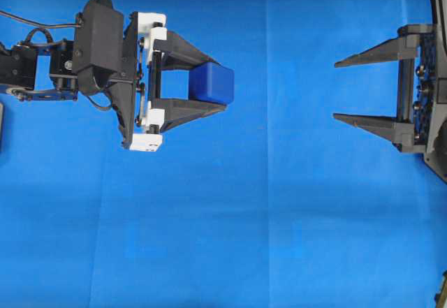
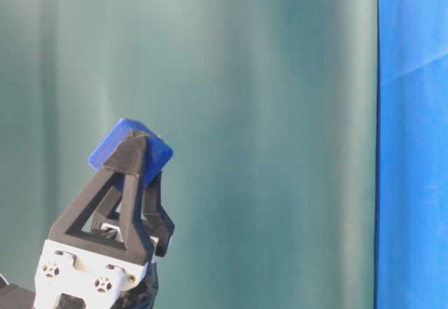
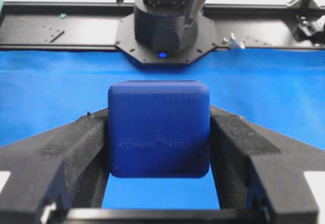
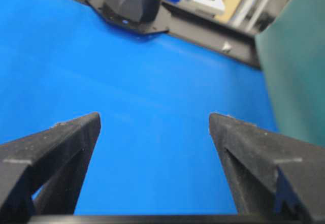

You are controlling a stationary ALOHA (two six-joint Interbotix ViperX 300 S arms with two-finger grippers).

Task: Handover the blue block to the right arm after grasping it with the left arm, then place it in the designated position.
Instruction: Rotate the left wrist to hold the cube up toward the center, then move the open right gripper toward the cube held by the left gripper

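My left gripper (image 1: 213, 84) is clamped on the blue block (image 1: 211, 83), dark, round-cornered, faint print. My right gripper (image 1: 336, 90), at 3 o'clock, stands wide apart, touching nothing above the blue cloth (image 1: 265, 217).

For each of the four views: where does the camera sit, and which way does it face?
Overhead: above, facing down; left gripper holding blue block, right gripper open.
Table-level: low, facing a green backdrop; left gripper holding the block aloft.
Left wrist: behind its fingers, facing the block and an arm base.
Right wrist: behind open fingers, facing the cloth.
Shared: the block.
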